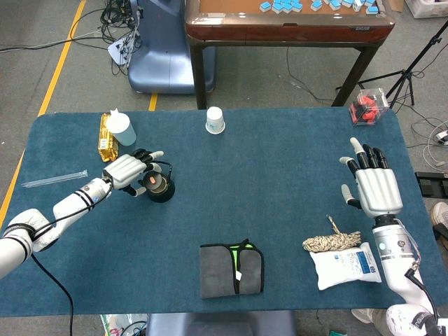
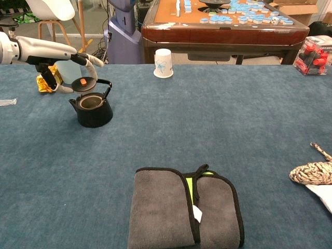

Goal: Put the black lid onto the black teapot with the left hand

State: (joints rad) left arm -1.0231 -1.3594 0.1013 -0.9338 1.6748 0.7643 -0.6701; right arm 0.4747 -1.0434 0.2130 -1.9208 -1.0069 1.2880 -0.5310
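Black lid (image 2: 83, 82) held under left hand (image 2: 62, 62) fingers (image 2: 92, 59), above teapot (image 2: 93, 108)

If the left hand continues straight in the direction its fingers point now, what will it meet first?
Probably the teapot's raised handle. The left hand, holding the lid, points across the pot's open mouth, and the handle stands just beyond its fingertips. The depth is hard to judge.

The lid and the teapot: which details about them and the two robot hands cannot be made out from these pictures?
- Head view: the left robot hand covers most of the lid, so the grip is hidden.
- Chest view: whether the lid touches the teapot rim is too small to tell.
- Chest view: the right robot hand is outside the frame.
- Chest view: the rope is cut off by the right edge.
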